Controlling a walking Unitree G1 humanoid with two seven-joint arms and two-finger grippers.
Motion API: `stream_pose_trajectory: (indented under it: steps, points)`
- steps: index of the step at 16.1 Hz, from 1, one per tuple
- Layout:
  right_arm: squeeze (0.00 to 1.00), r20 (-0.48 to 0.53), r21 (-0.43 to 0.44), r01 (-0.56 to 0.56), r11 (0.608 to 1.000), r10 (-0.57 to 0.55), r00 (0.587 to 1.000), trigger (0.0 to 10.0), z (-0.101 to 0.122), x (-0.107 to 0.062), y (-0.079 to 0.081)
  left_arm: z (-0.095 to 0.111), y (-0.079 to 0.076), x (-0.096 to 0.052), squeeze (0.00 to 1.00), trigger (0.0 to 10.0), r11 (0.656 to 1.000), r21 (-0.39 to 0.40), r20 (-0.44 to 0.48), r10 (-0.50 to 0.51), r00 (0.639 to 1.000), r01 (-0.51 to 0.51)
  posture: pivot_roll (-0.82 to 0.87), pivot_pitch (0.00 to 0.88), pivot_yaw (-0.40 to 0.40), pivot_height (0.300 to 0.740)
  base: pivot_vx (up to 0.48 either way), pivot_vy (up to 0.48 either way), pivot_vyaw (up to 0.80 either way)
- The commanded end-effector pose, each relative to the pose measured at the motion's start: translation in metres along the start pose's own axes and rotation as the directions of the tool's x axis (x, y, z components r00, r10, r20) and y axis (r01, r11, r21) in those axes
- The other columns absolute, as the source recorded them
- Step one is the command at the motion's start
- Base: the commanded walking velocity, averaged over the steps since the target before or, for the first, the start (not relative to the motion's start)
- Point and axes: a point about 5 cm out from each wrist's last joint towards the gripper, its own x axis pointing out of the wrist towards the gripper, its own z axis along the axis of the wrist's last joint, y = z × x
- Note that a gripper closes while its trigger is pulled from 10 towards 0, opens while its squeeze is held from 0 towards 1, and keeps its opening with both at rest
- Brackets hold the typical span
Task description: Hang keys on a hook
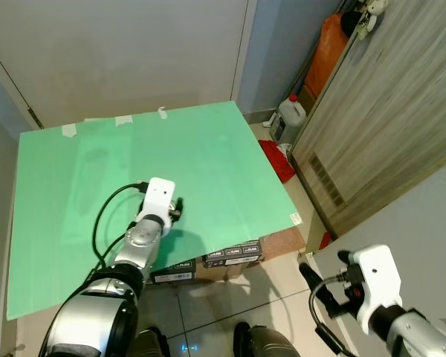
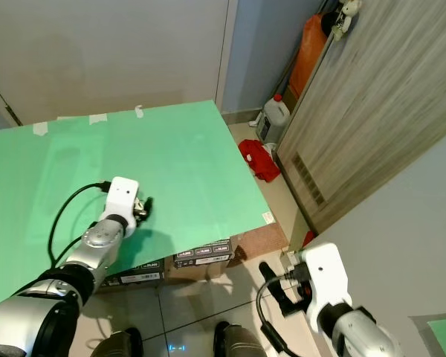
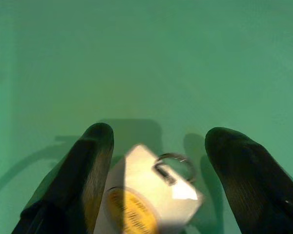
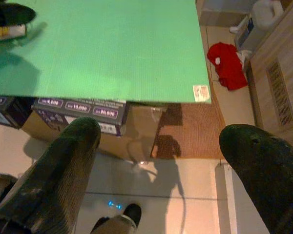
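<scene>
A white key tag [image 3: 136, 195] with a yellow label and a metal ring [image 3: 178, 161] lies between the fingers of my left gripper [image 3: 158, 141]. The gripper is open, and a gap shows between the tag and one finger. It hovers low over the near middle of the green board [image 1: 193, 149], where the left gripper [image 1: 177, 210] is seen from the head. My right gripper [image 1: 328, 279] hangs open above the tiled floor, off the board's near right corner. A small pale thing [image 1: 368, 15] hangs high on the wooden panel [image 1: 386, 126] at the far right.
Cardboard boxes [image 1: 230, 256] carry the board's near edge. To its right, on the floor, lie a red cloth [image 1: 279, 160], a white jug [image 1: 290, 119] and an orange bag [image 1: 325, 52]. A pale wall stands behind the board.
</scene>
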Motion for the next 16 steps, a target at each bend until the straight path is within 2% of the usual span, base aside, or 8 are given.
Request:
stream_pose_trajectory:
  steps: [1, 4, 7, 8, 13, 16]
  points:
    - [0.00, -0.002, 0.010, 0.010, 1.000, -0.010, 1.000, 10.0, -0.001, -0.003, -0.001, -0.001, -0.006, 0.000, 0.00, 10.0, 1.000, 0.011, -0.016, -0.027, 1.000, 0.027, -0.36, 0.203, -0.089, 0.732, 0.000, 0.000, 0.00]
    - [0.00, -0.001, 0.006, 0.020, 1.000, -0.020, 1.000, 10.0, 0.000, -0.007, -0.003, 0.003, -0.009, 0.002, 0.00, 10.0, 0.998, 0.051, -0.024, -0.041, 0.999, 0.043, -0.38, 0.207, -0.087, 0.732, 0.000, 0.000, 0.00]
    - [0.00, -0.012, 0.006, 0.031, 0.999, -0.031, 0.999, 10.0, 0.000, -0.014, -0.003, 0.001, -0.008, 0.003, 0.00, 10.0, 0.997, 0.053, -0.049, -0.045, 0.998, 0.048, -0.40, 0.221, -0.091, 0.732, 0.000, 0.000, 0.00]
    - [0.00, -0.020, 0.005, 0.033, 0.999, -0.033, 0.999, 10.0, -0.001, -0.017, -0.003, -0.002, -0.009, 0.002, 0.00, 0.0, 0.997, 0.046, -0.064, -0.058, 0.996, 0.061, -0.41, 0.231, -0.094, 0.732, 0.000, 0.000, 0.00]
    - [0.00, -0.049, 0.001, 0.035, 0.999, -0.034, 0.998, 10.0, -0.004, -0.026, -0.004, -0.012, -0.012, 0.000, 0.00, 0.0, 0.997, 0.011, -0.114, -0.070, 0.991, 0.072, -0.42, 0.252, -0.108, 0.732, 0.000, 0.000, 0.00]
    - [0.00, -0.057, 0.003, 0.032, 0.999, -0.032, 0.998, 10.0, -0.005, -0.026, -0.003, -0.012, -0.011, -0.001, 0.00, 0.0, 0.998, -0.007, -0.103, -0.055, 0.993, 0.055, -0.41, 0.254, -0.105, 0.732, 0.000, 0.000, 0.00]
